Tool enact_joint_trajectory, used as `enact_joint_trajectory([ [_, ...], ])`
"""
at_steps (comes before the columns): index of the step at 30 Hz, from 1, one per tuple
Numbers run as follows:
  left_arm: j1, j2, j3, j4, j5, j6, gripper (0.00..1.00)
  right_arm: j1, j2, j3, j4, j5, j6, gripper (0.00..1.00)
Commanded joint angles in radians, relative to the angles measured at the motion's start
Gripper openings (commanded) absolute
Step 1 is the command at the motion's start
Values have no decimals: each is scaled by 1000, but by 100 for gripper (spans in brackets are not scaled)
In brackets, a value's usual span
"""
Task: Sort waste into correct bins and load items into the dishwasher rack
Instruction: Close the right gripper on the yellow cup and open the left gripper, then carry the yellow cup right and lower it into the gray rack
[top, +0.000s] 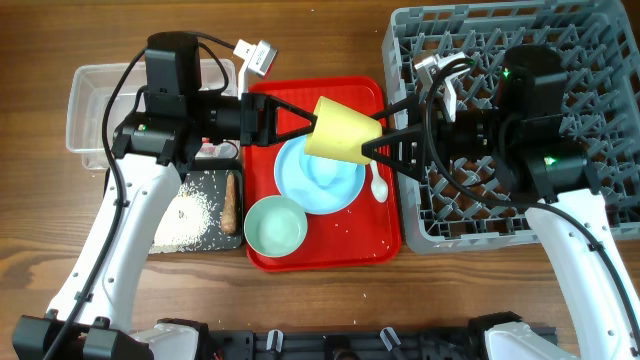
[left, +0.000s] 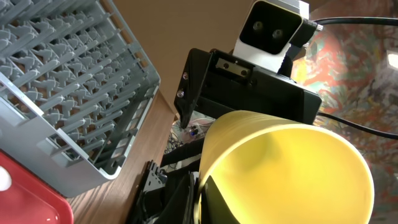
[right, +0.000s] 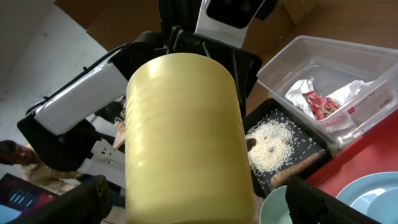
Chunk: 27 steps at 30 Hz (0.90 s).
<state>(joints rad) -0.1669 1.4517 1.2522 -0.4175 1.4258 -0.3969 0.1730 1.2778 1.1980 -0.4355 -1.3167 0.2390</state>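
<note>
Wooden table (top: 330, 300) carries a red tray (top: 385, 240) at centre and the grey dishwasher rack (top: 600, 60) on the right. Above the light blue plate (top: 335, 185), the small yellow cup (top: 343, 130) hangs sideways in the air. The left gripper (top: 312, 122) is clamped on its rim, and the right gripper (top: 376, 135) has its jaws spread wide around the base.

No lettering is legible. The red snack wrapper (right: 320, 102) at two o'clock in the right wrist view bears only blurred print.
</note>
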Motion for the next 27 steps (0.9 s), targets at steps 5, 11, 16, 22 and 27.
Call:
enact_joint_trajectory([
  [5, 5, -16, 19, 11, -13, 23, 4, 63, 8, -15, -4, 50, 19, 92],
  [11, 5, -16, 19, 6, -13, 23, 4, 82, 8, -15, 51, 68, 53, 89],
  [16, 5, -16, 19, -3, -13, 24, 4, 82, 8, -15, 76, 89, 56, 78],
  [22, 5, -16, 19, -4, -13, 24, 4, 82, 8, -15, 76, 94, 59, 64],
  [27, 5, -16, 19, -4, -14, 24, 4, 82, 8, -15, 70, 130, 56, 63],
])
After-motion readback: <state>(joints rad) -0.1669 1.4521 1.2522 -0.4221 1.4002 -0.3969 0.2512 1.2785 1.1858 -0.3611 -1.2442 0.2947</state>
